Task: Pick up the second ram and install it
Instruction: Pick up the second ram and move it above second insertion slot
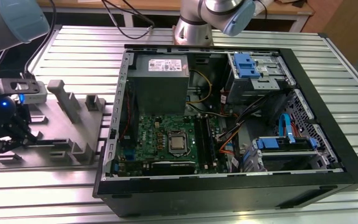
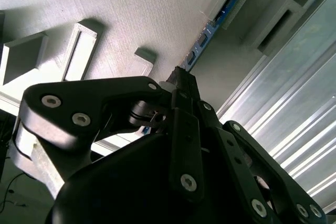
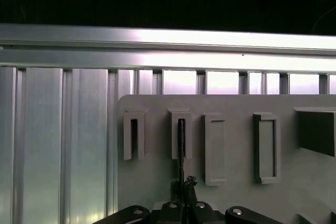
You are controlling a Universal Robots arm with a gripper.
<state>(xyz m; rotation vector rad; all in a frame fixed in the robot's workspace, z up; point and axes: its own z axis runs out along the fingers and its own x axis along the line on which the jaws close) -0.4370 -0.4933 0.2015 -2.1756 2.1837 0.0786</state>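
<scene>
the black multi-link gripper (image 1: 22,136) (image 2: 181,80) (image 3: 185,184) was down over the grey moulded plastic fixture tray (image 1: 58,122) (image 2: 131,14) (image 3: 236,192), on the side of the tray away from the open black computer case (image 1: 347,156). the second ram (image 2: 202,43) (image 3: 181,148), a thin flat dark stick with a bluish edge, stood on edge in one of the tray's narrow slots. the jaws looked pinched together on the end sticking out of the slot. the green motherboard (image 1: 160,135) sat in the case, well apart from the tray.

We record the fixture tray (image 2: 131,14) as matt grey plastic, finely ridged; table (image 3: 63,145) bright ribbed aluminium; gripper (image 2: 181,80) links smooth satin black; second ram (image 2: 210,27) a slightly glossy board.
</scene>
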